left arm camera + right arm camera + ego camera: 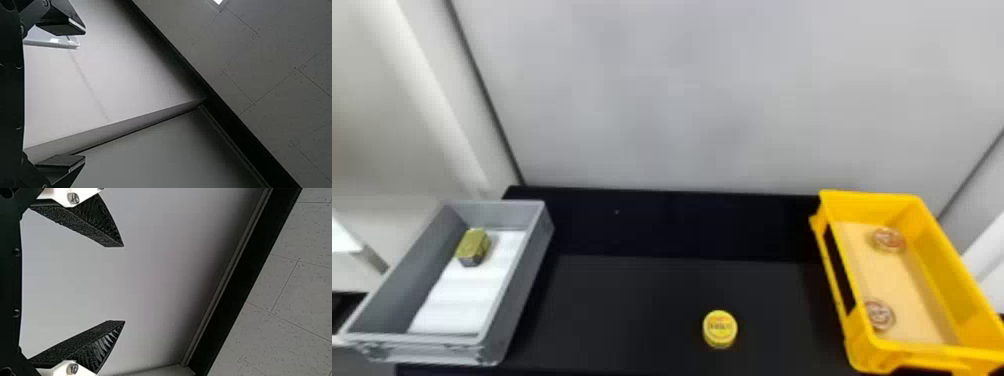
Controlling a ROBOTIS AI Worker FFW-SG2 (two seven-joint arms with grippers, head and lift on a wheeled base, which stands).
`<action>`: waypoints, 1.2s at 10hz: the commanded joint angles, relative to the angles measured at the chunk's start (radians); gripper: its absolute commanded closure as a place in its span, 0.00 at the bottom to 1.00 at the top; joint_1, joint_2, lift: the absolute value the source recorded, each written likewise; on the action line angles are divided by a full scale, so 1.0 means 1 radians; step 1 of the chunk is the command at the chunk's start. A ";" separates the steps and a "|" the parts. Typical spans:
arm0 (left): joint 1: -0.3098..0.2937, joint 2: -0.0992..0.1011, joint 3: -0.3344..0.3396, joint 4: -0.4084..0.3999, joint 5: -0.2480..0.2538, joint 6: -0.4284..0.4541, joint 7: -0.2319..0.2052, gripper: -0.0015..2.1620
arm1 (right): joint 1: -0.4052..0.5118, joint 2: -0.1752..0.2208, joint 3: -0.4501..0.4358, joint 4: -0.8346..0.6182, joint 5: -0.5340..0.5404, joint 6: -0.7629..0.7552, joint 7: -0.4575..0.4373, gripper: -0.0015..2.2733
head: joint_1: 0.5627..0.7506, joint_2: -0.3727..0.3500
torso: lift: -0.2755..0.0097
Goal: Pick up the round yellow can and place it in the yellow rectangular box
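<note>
The left gripper (84, 94) is holding nothing, its flat black fingers spreading wide apart before pale panels.

At the left end of the smooth dark surface (632, 300), a hard grey box (524, 295) is showing straight walls and a thin rim. Inside, a ridged white liner (452, 305) is covering much of the floor, and a small angular block (474, 245), gold-green on top and darker at the side, is resting toward the far end, near the left wall.

The matte surface is running as an open stretch from the grey box to the round yellow can (720, 329). The can is standing upright near the surface's near edge, right of the middle, presenting a flat printed lid, and a narrower stretch is separating it from the yellow rectangular box (867, 345).

That glossy box is occupying the right end, its left wall framing a long opening. On its pale yellow liner (907, 280), one round tin (888, 240) is lying toward the far end, another (878, 315) by the near left corner.

The right gripper (124, 284) is gaping wide, its rough, wedge-shaped black fingers gripping nothing.
</note>
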 commanded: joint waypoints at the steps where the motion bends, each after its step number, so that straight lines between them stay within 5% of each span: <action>1: -0.001 -0.002 0.001 0.001 -0.002 -0.003 0.000 0.06 | -0.001 0.000 0.001 0.001 0.000 -0.001 0.000 0.03 | 0.70 0.59 | 0.96; 8: -0.001 -0.003 0.003 0.002 -0.005 -0.003 0.000 0.06 | -0.005 0.002 0.003 0.003 -0.003 0.015 0.000 0.03 | 0.70 0.59 | 0.96; 12: 0.000 -0.008 -0.002 0.005 -0.005 0.000 -0.001 0.06 | -0.063 0.109 -0.132 0.082 -0.230 0.415 0.031 0.03 | 0.70 0.59 | 0.96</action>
